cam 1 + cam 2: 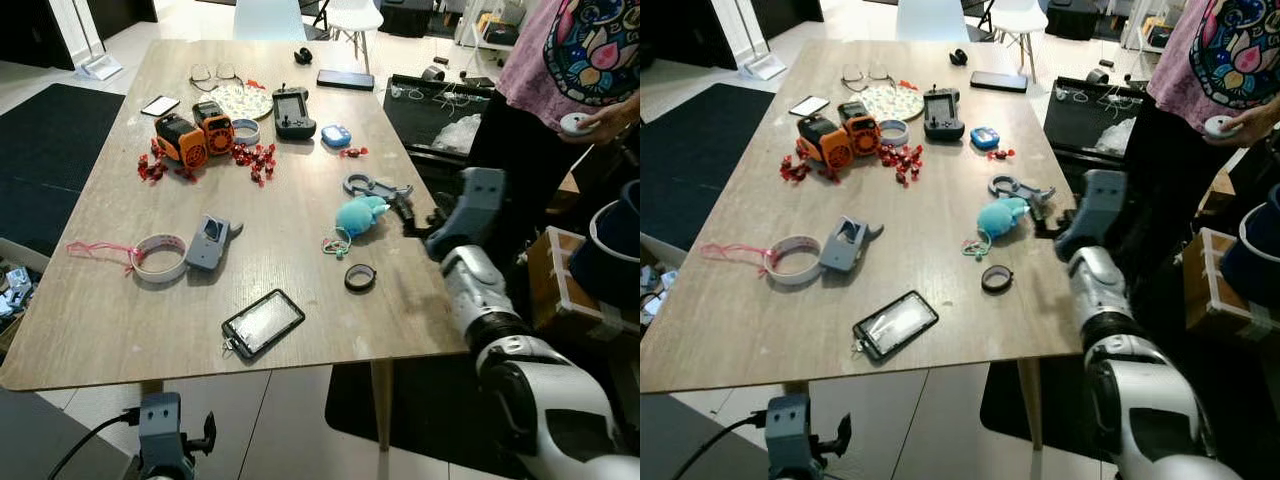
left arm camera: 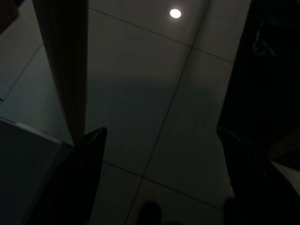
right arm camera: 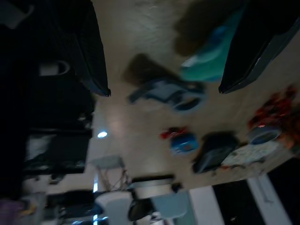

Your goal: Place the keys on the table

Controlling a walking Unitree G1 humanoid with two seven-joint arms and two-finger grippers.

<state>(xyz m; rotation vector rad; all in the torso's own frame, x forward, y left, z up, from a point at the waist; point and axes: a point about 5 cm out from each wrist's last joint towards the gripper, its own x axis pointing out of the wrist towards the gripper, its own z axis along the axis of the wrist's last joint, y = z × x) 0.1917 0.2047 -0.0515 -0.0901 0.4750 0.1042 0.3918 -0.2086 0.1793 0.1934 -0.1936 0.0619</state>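
Note:
The keys lie on the wooden table (image 1: 120,330) near its right edge: a teal plush keychain (image 1: 360,214) with a grey carabiner (image 1: 368,186) just beyond it. My right gripper (image 1: 412,217) hovers at the table's right edge, close beside the plush and apart from it. In the right wrist view my right gripper (image 3: 163,88) is open, with the carabiner (image 3: 173,91) and the plush (image 3: 211,56) lying on the wood beyond its fingers. My left gripper (image 2: 161,145) hangs open below the table's front edge over floor tiles.
On the table are a phone (image 1: 263,322), a black ring (image 1: 360,277), a tape roll (image 1: 160,257), two orange-and-black devices, a controller (image 1: 293,112) and red pieces (image 1: 255,158). A person (image 1: 570,70) stands at the right, by a box (image 1: 560,280).

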